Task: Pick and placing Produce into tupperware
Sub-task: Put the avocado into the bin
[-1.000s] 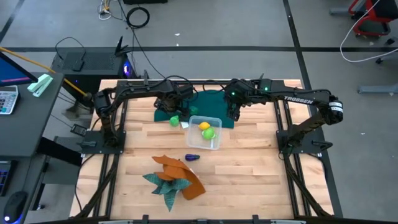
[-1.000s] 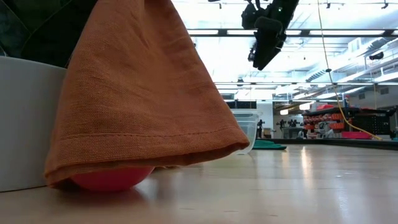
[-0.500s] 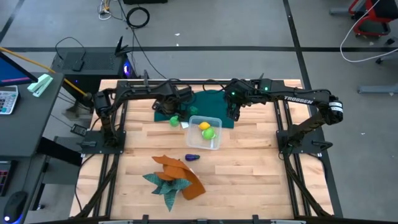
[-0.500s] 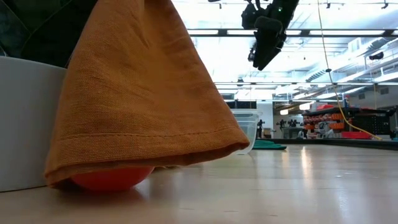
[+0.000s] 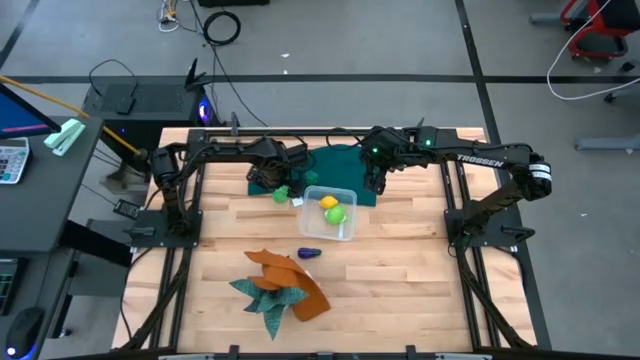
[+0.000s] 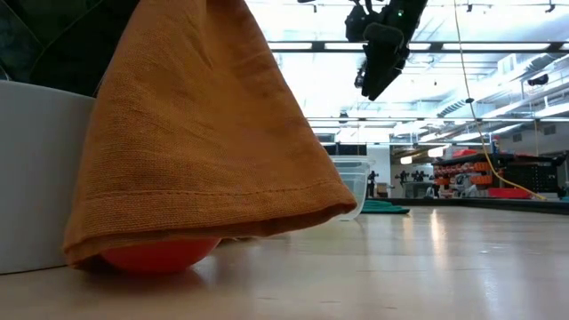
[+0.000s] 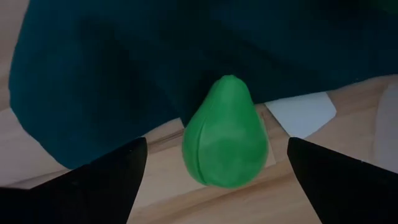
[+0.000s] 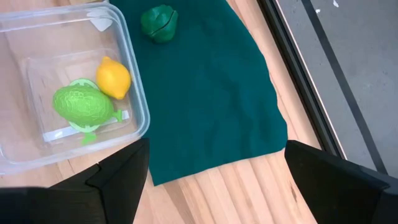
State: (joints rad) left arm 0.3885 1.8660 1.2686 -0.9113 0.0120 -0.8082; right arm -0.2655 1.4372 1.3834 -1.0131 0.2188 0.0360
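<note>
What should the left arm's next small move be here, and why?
Probably ease the left gripper down and close on the green pear-shaped toy. Its open fingers already straddle that toy, which lies at the dark green cloth's edge beside the tupperware, not yet inside it.

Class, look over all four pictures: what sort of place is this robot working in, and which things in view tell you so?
Probably a robotics lab or workshop. A wooden table stands on a bare concrete floor with loose cables, a desk with a calculator sits beside it, and the low view shows long ceiling strip lights over an open hall.
</note>
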